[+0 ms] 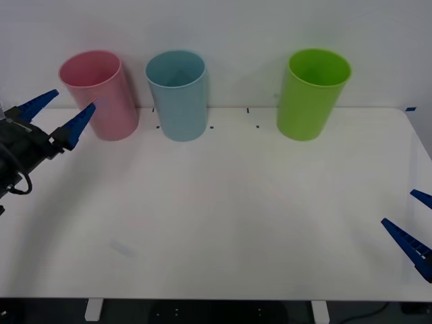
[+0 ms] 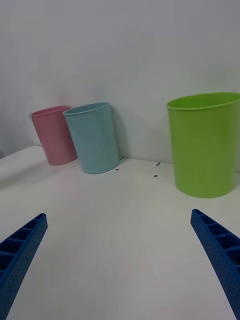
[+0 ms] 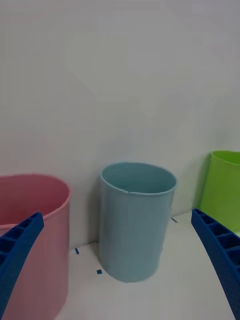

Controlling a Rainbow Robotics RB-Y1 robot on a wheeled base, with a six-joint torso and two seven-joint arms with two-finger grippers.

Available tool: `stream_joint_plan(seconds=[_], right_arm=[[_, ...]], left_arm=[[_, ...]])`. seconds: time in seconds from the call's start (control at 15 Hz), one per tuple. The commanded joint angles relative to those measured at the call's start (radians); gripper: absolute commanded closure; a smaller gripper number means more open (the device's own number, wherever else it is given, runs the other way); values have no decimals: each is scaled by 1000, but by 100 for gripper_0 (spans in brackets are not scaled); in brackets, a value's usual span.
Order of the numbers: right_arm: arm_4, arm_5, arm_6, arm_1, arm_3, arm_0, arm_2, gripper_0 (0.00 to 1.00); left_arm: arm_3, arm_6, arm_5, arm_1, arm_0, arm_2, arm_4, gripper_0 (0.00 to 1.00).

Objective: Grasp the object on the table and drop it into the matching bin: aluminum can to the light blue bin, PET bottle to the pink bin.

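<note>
While the left gripper hangs up by the pink bin with its fingers wide apart and nothing between them, I honestly can't spot the can anywhere on the table. My guess is it's already down inside the blue bin, but the bin mouths don't show enough to be sure. The right gripper hangs well above the table at the near right corner, fingers apart too, holding nothing.

What could go wrong from here? That left gripper is close to the pink bin's rim, so a careless swing could clip it and tip it, and these bins look light. If the can actually missed, nobody would know from this angle.

Surface is a plain white tabletop with a few small black marks near the bins. A green bin stands off to the right, and behind it all is a bare white wall.
</note>
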Motion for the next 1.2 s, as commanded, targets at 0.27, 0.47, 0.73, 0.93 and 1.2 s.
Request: stream_joint_plan(seconds=[0.27, 0.47, 0.73, 0.93, 1.2], right_arm=[[0, 0, 0, 0, 0, 0, 0, 0], [0, 0, 0, 0, 0, 0, 0, 0], [0, 0, 0, 0, 0, 0, 0, 0], [0, 0, 0, 0, 0, 0, 0, 0], [0, 0, 0, 0, 0, 0, 0, 0]], left_arm=[[-68, 52, -223, 0, 136, 195, -45, 0], [-97, 82, -308, 0, 202, 284, -71, 0], [-154, 119, -357, 0, 300, 351, -91, 0], [-178, 125, -363, 0, 369, 357, -93, 0], [-178, 127, -378, 0, 392, 362, -171, 0]])
